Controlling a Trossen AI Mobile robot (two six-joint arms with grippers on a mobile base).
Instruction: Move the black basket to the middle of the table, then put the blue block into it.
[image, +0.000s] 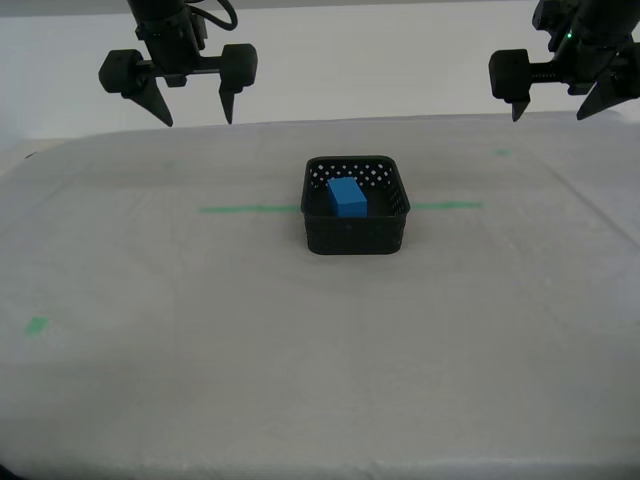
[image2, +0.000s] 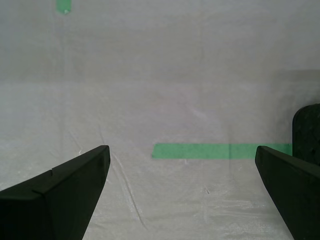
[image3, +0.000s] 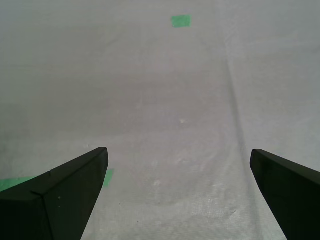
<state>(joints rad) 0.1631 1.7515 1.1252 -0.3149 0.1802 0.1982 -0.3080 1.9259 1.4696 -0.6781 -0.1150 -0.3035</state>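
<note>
Black basket (image: 356, 222) sits mid-table (image: 320, 380) on the green tape line (image: 250, 209), w/ blue block (image: 347, 196) inside. Both arms hang above the far edge, well apart from the basket. First gripper (image3: 177, 195): jaws spread, empty. Second gripper (image2: 182, 192): jaws spread, empty; basket edge beside one finger.

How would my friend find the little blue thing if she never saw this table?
Look at the big table covered in whitish-grey cloth. Near its middle, on the green tape line, sits a square black plastic basket with holes. Inside is the small bright blue block, the only blue thing.
</note>
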